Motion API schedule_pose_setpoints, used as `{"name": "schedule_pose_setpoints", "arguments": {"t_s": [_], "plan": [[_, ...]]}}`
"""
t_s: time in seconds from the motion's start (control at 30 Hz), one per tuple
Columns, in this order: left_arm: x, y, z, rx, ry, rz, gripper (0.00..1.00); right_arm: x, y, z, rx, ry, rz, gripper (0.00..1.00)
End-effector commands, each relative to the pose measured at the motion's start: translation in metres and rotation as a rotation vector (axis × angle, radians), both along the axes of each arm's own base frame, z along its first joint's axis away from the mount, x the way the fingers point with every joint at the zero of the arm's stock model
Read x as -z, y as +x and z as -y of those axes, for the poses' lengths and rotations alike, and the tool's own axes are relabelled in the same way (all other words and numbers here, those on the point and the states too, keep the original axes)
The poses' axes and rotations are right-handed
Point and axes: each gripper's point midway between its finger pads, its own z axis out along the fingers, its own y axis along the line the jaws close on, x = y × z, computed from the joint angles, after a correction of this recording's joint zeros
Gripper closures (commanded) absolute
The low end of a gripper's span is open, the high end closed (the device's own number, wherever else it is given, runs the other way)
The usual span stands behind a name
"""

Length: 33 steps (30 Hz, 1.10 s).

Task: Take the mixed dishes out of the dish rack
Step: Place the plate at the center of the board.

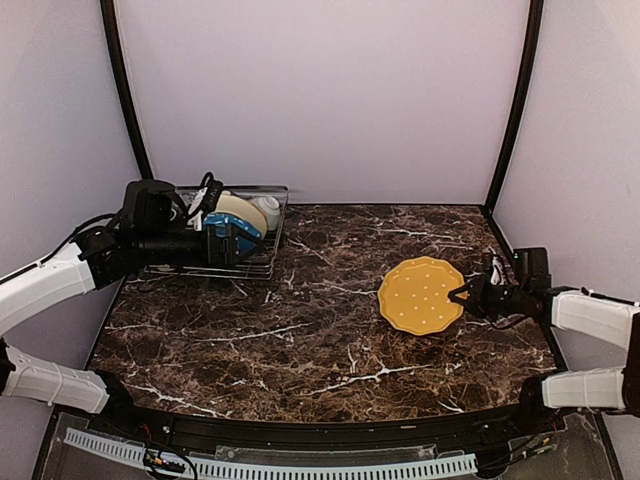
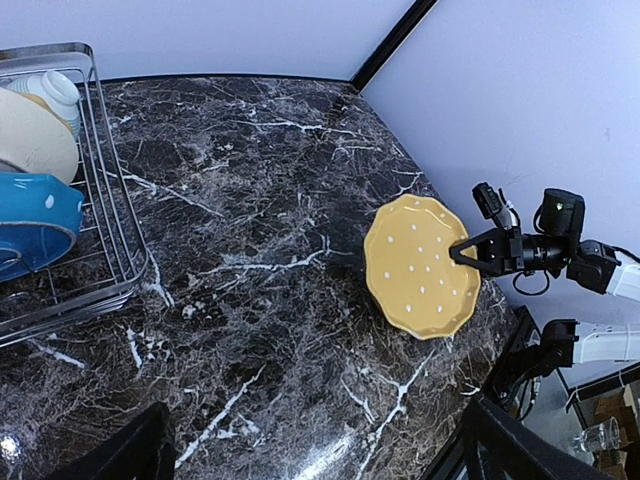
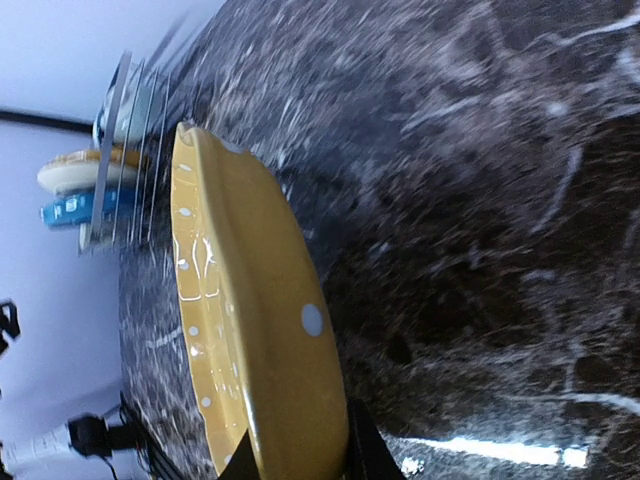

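Note:
The wire dish rack (image 1: 262, 262) stands at the back left. It holds a cream plate (image 1: 242, 210), a blue dotted plate (image 1: 243, 234) and a white mug or bowl (image 1: 268, 210). These also show in the left wrist view: rack (image 2: 120, 235), cream plate (image 2: 35, 135), blue plate (image 2: 35, 215). My left gripper (image 1: 218, 232) is open and empty at the rack, beside the blue plate; its fingers stand wide apart (image 2: 320, 455). My right gripper (image 1: 463, 293) is shut on the right rim of the yellow dotted plate (image 1: 421, 295), held tilted low over the table (image 3: 240, 320). The dark mug and tumbler are out of view.
The dark marble table (image 1: 300, 330) stretches between the rack and the yellow plate. Pale walls with black corner posts (image 1: 515, 110) close in the back and sides. The table's right edge (image 1: 540, 330) lies just under my right arm.

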Motion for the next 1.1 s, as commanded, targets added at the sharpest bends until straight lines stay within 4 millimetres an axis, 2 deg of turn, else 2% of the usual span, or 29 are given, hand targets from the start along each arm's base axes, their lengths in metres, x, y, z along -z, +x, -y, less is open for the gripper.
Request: {"name": "schedule_pose_setpoints", "arguments": {"t_s": [0.0,0.23,0.3,0.5,0.6,0.7,1.07], "plan": [[0.014,-0.002,-0.007,-0.002,0.047,0.012,0.01,-0.032,-0.024,-0.065,-0.383,0.037,0.116,1.0],[0.017,0.001,-0.001,-0.003,0.017,0.001,0.01,-0.022,-0.057,-0.143,-0.679,0.103,0.08,1.0],[0.018,0.001,-0.001,-0.004,0.012,-0.005,0.01,-0.011,-0.061,-0.164,-0.732,0.102,0.053,1.0],[0.021,0.001,-0.003,-0.02,0.012,-0.03,0.01,-0.002,-0.07,-0.236,-0.886,0.153,0.041,1.0],[0.022,0.0,-0.005,-0.03,0.021,-0.044,0.01,0.008,-0.075,-0.264,-0.938,0.155,0.018,1.0],[0.021,-0.002,-0.008,-0.04,0.022,-0.047,0.01,0.018,-0.075,-0.275,-0.949,0.151,-0.001,1.0],[0.021,-0.001,-0.007,-0.043,0.017,-0.059,0.01,0.051,-0.088,-0.273,-1.014,0.127,-0.06,1.0]]}}
